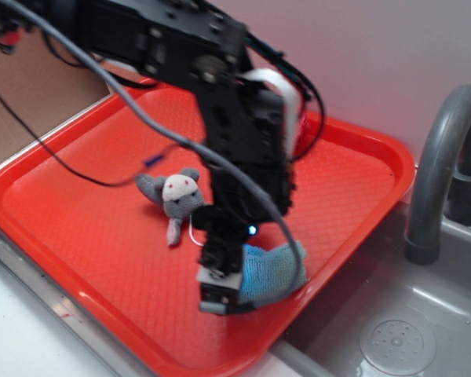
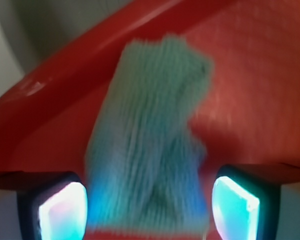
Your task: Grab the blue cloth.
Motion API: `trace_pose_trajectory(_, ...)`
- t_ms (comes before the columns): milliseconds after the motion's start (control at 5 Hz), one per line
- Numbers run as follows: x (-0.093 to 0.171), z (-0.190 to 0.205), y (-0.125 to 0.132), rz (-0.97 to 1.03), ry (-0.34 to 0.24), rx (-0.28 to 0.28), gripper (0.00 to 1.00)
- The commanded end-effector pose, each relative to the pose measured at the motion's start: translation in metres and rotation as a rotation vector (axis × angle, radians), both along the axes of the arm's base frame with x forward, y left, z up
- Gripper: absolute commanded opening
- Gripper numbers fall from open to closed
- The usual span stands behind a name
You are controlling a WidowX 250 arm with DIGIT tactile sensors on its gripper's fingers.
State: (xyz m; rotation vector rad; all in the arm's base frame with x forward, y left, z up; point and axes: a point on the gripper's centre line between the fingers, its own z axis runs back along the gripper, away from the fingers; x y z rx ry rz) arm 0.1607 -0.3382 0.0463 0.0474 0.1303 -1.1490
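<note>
The gripper point(image 2: 149, 207) hangs low over the red tray point(image 1: 353, 157), jaws spread wide with one glowing pad point(image 2: 235, 207) on either side of the blue cloth point(image 2: 147, 135) — open, clasping nothing yet, though the wrist view is too blurred to say whether either pad touches the pile. Seen from the room, the black arm point(image 1: 235, 141) comes down steeply near the tray's front edge, beside the sink, and the cloth point(image 1: 271, 271) lies bunched there against the fingertips.

To take it cleanly, the jaws look best sunk down to the tray floor before closing, so they pinch the thick middle fold and not a loose edge; a soft, lumpy cloth is likely to give under pressure, so a full close seems wise.

The cloth is pale blue-green terry, fuzzy and ribbed, heaped in an uneven ridge. The tray is hard, glossy plastic with a fine pebbled floor and a raised, rounded rim. A grey plush mouse point(image 1: 177, 200) with a pale face sits just beside the arm — clear of the jaws.
</note>
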Motion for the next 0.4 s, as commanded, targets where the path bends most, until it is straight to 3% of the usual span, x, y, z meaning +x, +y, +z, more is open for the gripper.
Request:
trace_pose_trajectory(0, -0.0226, 0.0105, -0.0101, -0.074, 0.001, -0.022, 0.62)
trace_pose_trajectory(200, -0.0263, 0.0128, -0.0086, -0.053, -0.008, -0.002, 0.0)
